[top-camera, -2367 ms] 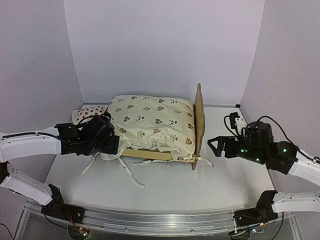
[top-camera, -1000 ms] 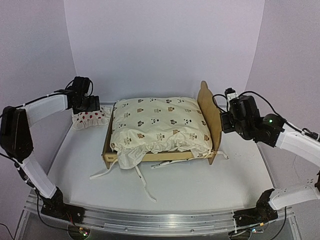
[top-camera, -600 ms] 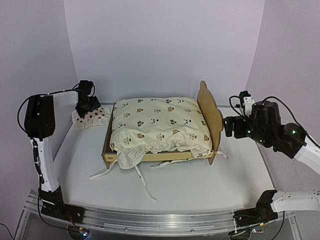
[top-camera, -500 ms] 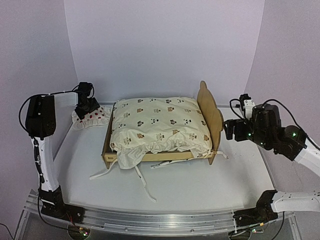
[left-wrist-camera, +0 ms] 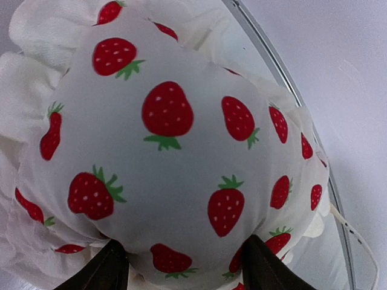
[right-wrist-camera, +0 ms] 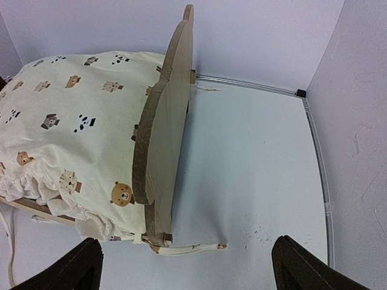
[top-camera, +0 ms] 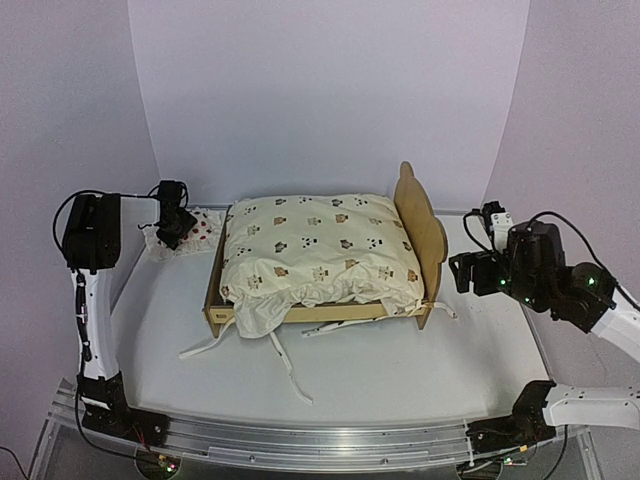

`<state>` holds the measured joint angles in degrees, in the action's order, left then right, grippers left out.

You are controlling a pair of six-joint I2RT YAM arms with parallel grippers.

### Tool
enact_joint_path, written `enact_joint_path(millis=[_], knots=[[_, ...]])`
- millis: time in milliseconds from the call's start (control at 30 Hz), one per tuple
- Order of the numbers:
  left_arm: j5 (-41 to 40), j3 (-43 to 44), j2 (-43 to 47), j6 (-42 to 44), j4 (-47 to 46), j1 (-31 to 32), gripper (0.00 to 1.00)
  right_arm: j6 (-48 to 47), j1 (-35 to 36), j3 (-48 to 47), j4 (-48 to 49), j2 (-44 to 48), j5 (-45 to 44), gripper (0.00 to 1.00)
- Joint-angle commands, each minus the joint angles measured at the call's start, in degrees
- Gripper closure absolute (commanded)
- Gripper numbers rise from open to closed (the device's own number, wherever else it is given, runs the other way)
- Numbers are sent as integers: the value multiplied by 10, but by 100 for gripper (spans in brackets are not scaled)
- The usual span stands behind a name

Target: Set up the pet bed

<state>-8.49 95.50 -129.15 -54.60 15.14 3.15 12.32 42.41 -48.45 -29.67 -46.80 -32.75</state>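
**Plywood bed dressed, pillow off to its left**

Midway between both arms: pet bed [top-camera: 421, 232] of light plywood, scalloped headboard upright, under a ruffled cream animal-print cover [top-camera: 320, 250]. Left gripper [left-wrist-camera: 184, 266] astride the puffy strawberry-print pillow [left-wrist-camera: 175, 151]; clamped or loose, cannot tell. Right gripper [right-wrist-camera: 187, 261] spread wide, empty.

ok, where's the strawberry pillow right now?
In the top view the strawberry pillow lies at the far left of the table, just left of the pet bed, with the left gripper at it; it fills the left wrist view.
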Motion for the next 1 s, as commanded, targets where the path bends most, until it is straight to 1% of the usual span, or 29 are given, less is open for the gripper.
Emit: enact_joint_path(millis=[0,33,67,133,167,200,300,433,500,567,667,700,767,833,900,967], knots=[[26,-38,-1,-21,-87,-9,55,6,0,4,6,10,2,2],[34,-51,2,-16,-103,-11,68,6,0,5,6,12,2,2],[38,-64,8,-13,-115,-13,77,6,0,4,6,14,3,2],[45,-82,20,-4,-132,-14,90,6,-1,4,6,19,4,2],[50,-88,28,3,-134,-14,95,7,-1,4,6,21,6,2],[57,-94,39,15,-134,-14,98,8,0,3,6,22,7,2],[78,-120,83,58,-132,-10,100,10,0,1,6,26,13,2],[105,-176,185,137,-149,5,100,9,-1,-4,6,29,22,2],[95,-188,234,193,-136,23,100,7,-1,-7,6,32,27,2],[73,-185,277,231,-98,46,100,3,-1,-11,7,32,36,2],[9,-179,328,267,-44,83,100,-8,0,-22,7,29,41,2],[4,-183,347,276,-39,94,100,-14,0,-27,7,29,37,2],[23,-191,381,306,-42,110,100,-25,0,-36,7,29,46,2],[71,-194,408,343,-47,124,100,-33,-1,-51,7,28,78,2],[137,-194,419,370,-44,136,100,-37,-1,-66,7,25,140,2],[166,-194,426,390,-29,158,100,-30,-1,-84,8,9,203,2]])
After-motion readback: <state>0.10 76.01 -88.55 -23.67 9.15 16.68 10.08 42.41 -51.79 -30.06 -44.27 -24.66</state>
